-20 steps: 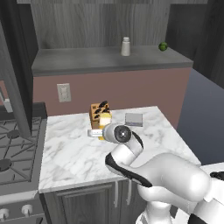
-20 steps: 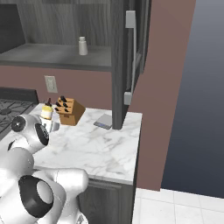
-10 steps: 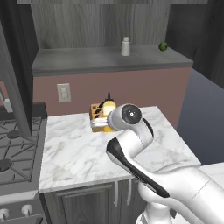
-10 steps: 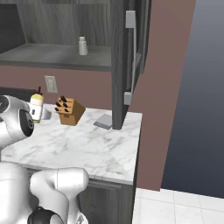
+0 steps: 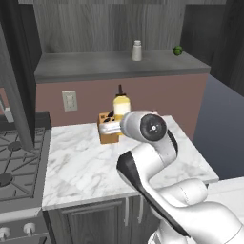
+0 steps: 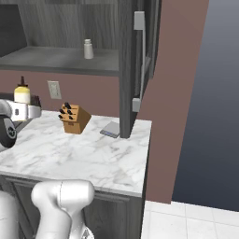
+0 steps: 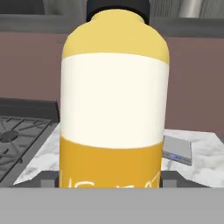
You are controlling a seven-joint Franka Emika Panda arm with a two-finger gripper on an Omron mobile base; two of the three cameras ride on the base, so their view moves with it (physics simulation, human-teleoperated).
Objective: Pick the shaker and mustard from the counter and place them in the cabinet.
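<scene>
The mustard (image 7: 114, 105) is a rounded yellow squeeze bottle with a broad white label band and a dark pointed nozzle, standing upright and lifted clear of the table (image 5: 90, 164), below the cabinet (image 5: 119, 66) shelf. The jaws grip it at its lower body, one on each side. The shaker (image 5: 137, 50), a small pale grey cylinder with a rounded cap, stands on the matte grey shelf board. The table is white marble with grey veining; a brown wooden knife block (image 6: 74, 118) and a flat grey block (image 6: 111, 129) rest on it.
</scene>
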